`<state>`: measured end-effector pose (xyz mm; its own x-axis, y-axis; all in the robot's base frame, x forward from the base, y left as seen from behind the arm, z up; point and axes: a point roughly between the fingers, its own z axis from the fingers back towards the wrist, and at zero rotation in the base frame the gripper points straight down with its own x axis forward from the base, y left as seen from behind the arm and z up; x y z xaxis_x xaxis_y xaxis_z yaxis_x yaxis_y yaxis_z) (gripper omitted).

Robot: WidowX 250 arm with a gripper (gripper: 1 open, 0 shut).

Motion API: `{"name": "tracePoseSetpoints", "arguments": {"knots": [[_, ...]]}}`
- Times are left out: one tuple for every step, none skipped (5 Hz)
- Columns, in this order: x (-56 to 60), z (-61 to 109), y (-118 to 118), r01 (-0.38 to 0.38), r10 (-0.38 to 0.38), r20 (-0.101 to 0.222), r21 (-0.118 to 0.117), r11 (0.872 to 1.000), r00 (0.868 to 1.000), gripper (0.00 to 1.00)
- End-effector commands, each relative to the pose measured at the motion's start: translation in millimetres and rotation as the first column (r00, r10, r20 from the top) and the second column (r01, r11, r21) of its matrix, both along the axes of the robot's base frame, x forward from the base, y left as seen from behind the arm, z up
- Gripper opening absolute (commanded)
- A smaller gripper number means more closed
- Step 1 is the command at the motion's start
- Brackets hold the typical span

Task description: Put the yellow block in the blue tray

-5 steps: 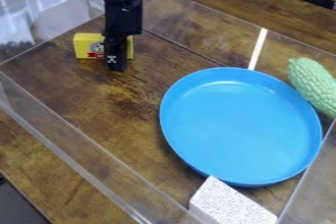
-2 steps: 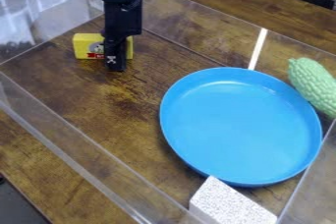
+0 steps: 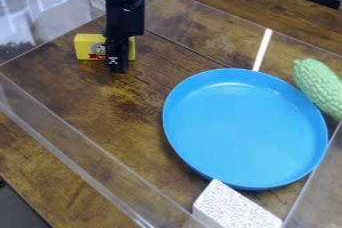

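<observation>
While the yellow block (image 3: 91, 47) sits at the far-left of the table (image 3: 120, 112), at abt 10 o'clock from the blue tray (image 3: 245, 127), the task looks barely begun: block not lifted, tray bare inside. The claw (image 3: 118, 64) points straight down w/ its jaws drawn together, tips just in front of the block's right half, low to the table. From this view I can't tell whether the tips pinch the block or just stand against it; the jaws themselves read as closed.

Done so far, as I judge it: arm is at the block, approx. in place for a grab. Left: get a sure hold, lift, carry toward 4 o'clock across the bare wood, lower over the tray, release. Block and tray are well apart, so most of the work remains.

Count:
- yellow block: 1
- blue tray: 1, nothing in it
- bumpy green object (image 3: 321, 85): 1, at tray's 2 o'clock, just beside the rim
- white speckled sponge (image 3: 235, 208): 1, at tray's 6 o'clock, touching or nearly touching the rim
- claw/arm: 1
- clear walls (image 3: 60, 147) round the table
</observation>
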<state>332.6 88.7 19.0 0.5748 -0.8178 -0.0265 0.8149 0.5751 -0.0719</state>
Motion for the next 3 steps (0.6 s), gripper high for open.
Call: {"name": "tracePoseSetpoints", "arguments": {"knots": [[6.8, 16.5, 9.3, -0.016, 0.015, 0.055, 0.009, 1.0, 0.998, 0.0], [8.1, 16.1, 9.5, -0.013, 0.013, 0.058, 0.009, 1.0, 0.998, 0.0], [9.4, 15.6, 9.6, -0.011, 0.011, 0.062, 0.008, 1.0, 0.998, 0.0]]}}
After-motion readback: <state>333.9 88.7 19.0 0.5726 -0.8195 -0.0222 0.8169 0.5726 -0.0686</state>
